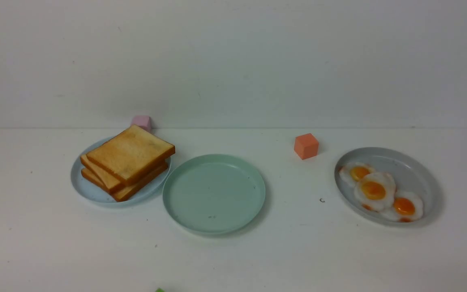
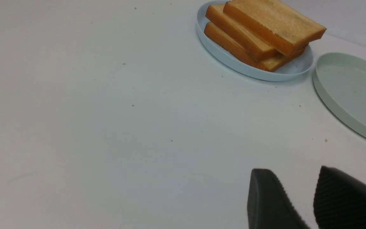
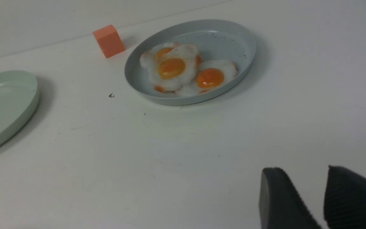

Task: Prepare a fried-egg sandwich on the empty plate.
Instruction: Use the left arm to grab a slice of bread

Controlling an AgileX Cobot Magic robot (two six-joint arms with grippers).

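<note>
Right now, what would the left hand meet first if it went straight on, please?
Bare table, then probably the near rim of the pale blue plate holding the toast stack; depth is unclear.

You have bright, soft, even light across the white worktop (image 1: 233, 259). The round pale mint-green plate (image 1: 214, 193) casts a faint shadow on its right and near sides, so the light comes from above and to its left. Both wrist views are slightly soft, and the black left pincer (image 2: 294, 171) and right pincer (image 3: 303, 170) look dark.
</note>
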